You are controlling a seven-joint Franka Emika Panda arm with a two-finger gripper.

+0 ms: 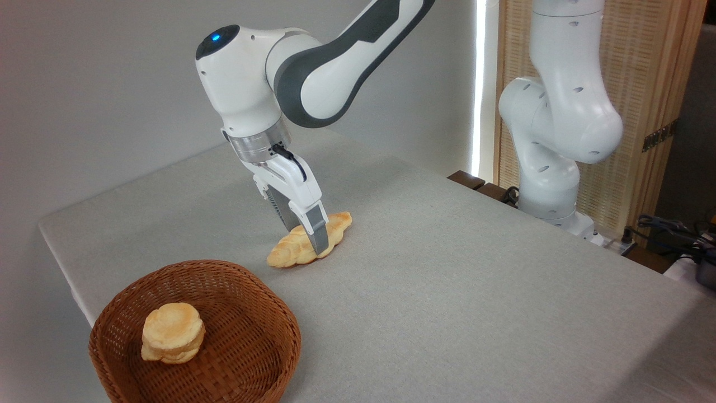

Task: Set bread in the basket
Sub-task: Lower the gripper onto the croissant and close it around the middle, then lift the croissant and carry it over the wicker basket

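My gripper straddled the bread on the table, fingers open around it; the basket held one round bun.

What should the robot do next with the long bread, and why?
Probably squeeze the tool shut on the bread, then lift. Its fingers already straddle the loaf's middle, and the loaf lies on the table, outside the basket.

We are seeing matt grey cloth covering the table, rough reddish woven wicker forming the basket, a lumpy golden crust on the bread, and glossy white plastic shelling the gripper.
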